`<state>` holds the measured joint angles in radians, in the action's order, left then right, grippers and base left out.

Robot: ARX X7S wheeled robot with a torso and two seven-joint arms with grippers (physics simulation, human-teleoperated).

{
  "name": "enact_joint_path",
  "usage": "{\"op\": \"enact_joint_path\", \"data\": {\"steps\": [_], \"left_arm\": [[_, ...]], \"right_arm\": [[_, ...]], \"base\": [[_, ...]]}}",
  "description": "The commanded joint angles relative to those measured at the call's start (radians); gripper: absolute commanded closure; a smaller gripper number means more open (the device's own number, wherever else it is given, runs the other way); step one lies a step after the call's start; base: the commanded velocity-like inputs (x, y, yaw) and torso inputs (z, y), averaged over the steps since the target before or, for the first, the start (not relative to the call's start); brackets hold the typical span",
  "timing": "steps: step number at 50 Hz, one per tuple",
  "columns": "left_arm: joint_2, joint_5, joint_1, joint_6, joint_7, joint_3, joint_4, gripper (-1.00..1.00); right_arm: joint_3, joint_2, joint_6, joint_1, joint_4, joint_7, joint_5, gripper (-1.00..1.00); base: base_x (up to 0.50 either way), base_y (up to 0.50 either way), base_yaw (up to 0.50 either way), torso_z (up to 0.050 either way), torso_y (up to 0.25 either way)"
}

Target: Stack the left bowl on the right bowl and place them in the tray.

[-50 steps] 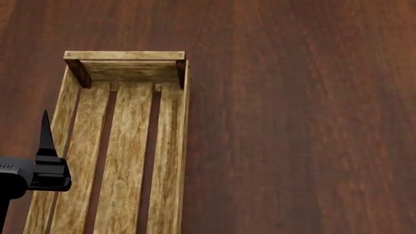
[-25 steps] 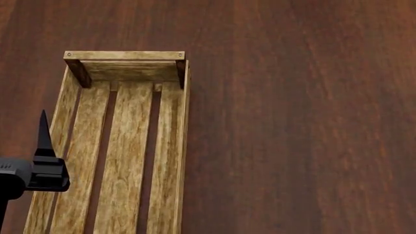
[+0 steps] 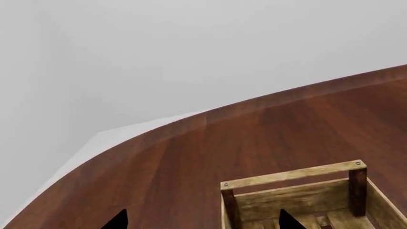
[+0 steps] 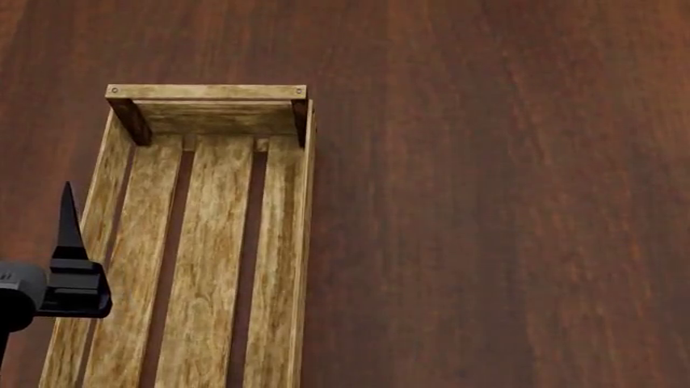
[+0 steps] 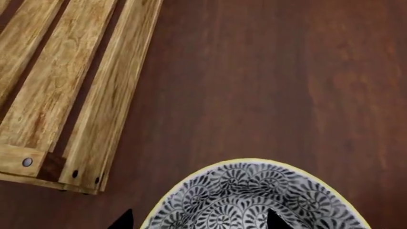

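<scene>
The dark wood table (image 4: pixel 485 202) carries the tray (image 4: pixel 205 93), a long light-wood crate with a slatted bottom and low plank sides; nothing lies on the slats that show. In the head view no bowl appears.

The left claw (image 4: pixel 70 222) hangs over the tray's left side plank, one black finger pointing toward the tray's far end. In the left wrist view both fingertips (image 3: pixel 285 220) stand well apart, one over the table outside the tray, the other over its inside near the far end plank, with nothing between them: wide.

The right claw (image 5: pixel 197 220) shows only as two dark tips, spread wide, over a bowl (image 5: pixel 254 195) with a black-and-white leaf pattern and a pale yellow rim. That bowl sits on the table just off a corner of the tray, apart from it. Whether the tips touch the bowl I cannot tell.
</scene>
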<state>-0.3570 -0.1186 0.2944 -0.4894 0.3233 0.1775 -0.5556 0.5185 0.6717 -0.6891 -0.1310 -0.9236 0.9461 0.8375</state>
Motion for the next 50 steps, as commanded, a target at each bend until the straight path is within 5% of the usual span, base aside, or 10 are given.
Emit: {"op": "enact_joint_path", "data": {"steps": [1,50], "left_arm": [[-0.003,-0.006,0.000,-0.002,0.002,-0.002,-0.004,-1.00],[-0.014,-0.027,-0.002,-0.006,0.013,-0.011,-0.015,-1.00]], "right_arm": [[0.042,-0.022,0.007,0.003,0.036,-0.030,-0.027,-1.00],[0.120,-0.079,0.012,0.057,0.183,-0.130,-0.039,-1.00]], "base": [[0.00,0.00,0.00,0.000,0.000],[0.00,0.00,0.00,0.000,0.000]]}}
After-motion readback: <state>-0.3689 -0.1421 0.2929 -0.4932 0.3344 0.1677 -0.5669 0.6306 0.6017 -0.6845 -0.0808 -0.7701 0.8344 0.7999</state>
